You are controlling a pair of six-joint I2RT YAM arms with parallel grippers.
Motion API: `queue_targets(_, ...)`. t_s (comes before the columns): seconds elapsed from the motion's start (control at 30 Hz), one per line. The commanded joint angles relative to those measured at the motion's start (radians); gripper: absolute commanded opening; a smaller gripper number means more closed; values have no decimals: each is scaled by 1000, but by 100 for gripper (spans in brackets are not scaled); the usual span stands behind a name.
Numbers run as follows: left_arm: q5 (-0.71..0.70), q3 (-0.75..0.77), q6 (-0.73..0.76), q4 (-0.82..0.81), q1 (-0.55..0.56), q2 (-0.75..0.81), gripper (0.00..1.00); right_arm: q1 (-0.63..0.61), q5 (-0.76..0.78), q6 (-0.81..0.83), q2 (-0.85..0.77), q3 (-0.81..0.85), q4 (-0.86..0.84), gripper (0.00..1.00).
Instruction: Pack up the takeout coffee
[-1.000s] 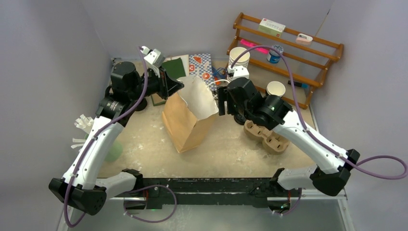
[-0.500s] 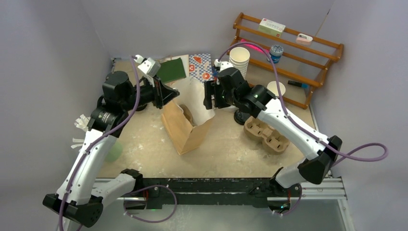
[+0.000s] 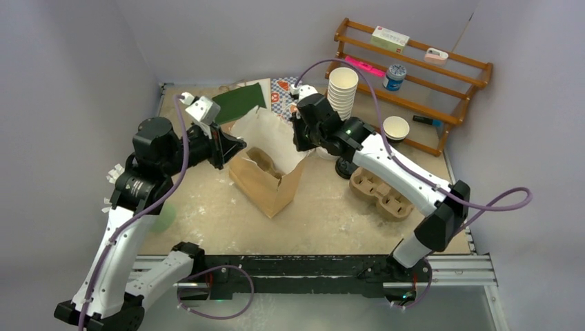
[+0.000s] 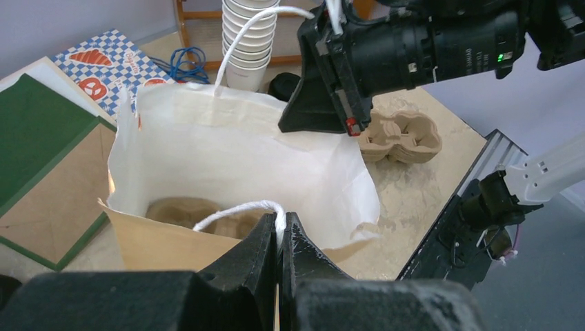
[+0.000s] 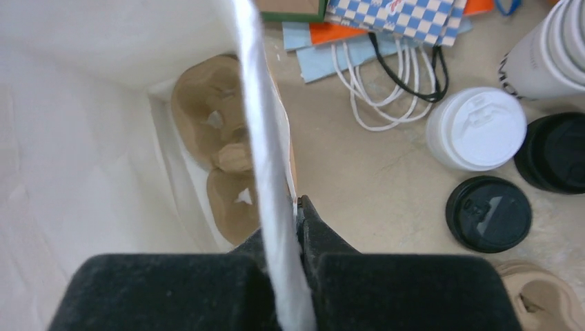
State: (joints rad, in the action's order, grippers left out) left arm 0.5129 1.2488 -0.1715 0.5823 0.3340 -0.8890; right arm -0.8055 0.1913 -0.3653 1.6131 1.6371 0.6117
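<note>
A brown paper bag [image 3: 265, 185], white inside [image 4: 227, 145], stands open mid-table with a moulded cup carrier [image 5: 221, 138] on its floor. My left gripper [image 4: 281, 224] is shut on the white cord handle at the bag's near rim. My right gripper [image 5: 298, 214] is shut on the far rim, and that side's cord runs in front of its camera. Both takeout coffee cups stand outside the bag, right of it: the white-lidded cup [image 5: 476, 127] and the black-lidded cup [image 5: 488, 214]. From the top view the black-lidded cup [image 3: 343, 167] and part of the white-lidded one show, under the right arm.
A second dark round top [image 5: 555, 152] sits beside the lidded cups. An empty cup carrier [image 3: 383, 193] lies at right. A tall stack of white cups [image 3: 343, 86], a wooden rack [image 3: 414, 76], a green folder [image 3: 238, 102] and checked paper [image 3: 283, 93] crowd the back.
My right gripper swung left to the bag's far rim and shut on it. My left gripper drew the near rim leftward, so the bag's mouth now stands wide.
</note>
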Motion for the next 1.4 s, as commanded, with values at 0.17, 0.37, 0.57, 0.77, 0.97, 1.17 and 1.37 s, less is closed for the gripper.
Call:
queue_targets(0.17,205,-137,-40,-108,-6,133,1,-107,159,200,-382,-369,-401,0)
queue_targets(0.37,288,-316,-75,-154,-6,186,1,-220,321,283,-508,-579,-485,0)
queue_targets(0.57,364,-383,-80,-162,-6,204,1,-353,491,394,-571,-700,-608,0)
queue_targets(0.77,301,-330,-49,-125,-6,198,1,-362,537,402,-528,-635,-582,0)
queue_targets(0.97,17,-89,-77,39,-6,75,0,-360,501,189,-369,-323,-252,0)
queue_targets(1.17,-136,105,-45,139,-6,-26,0,-359,403,83,-235,-76,-79,0)
queue_targets(1.37,-290,140,-51,150,-6,-31,0,-359,357,78,-102,75,-48,0)
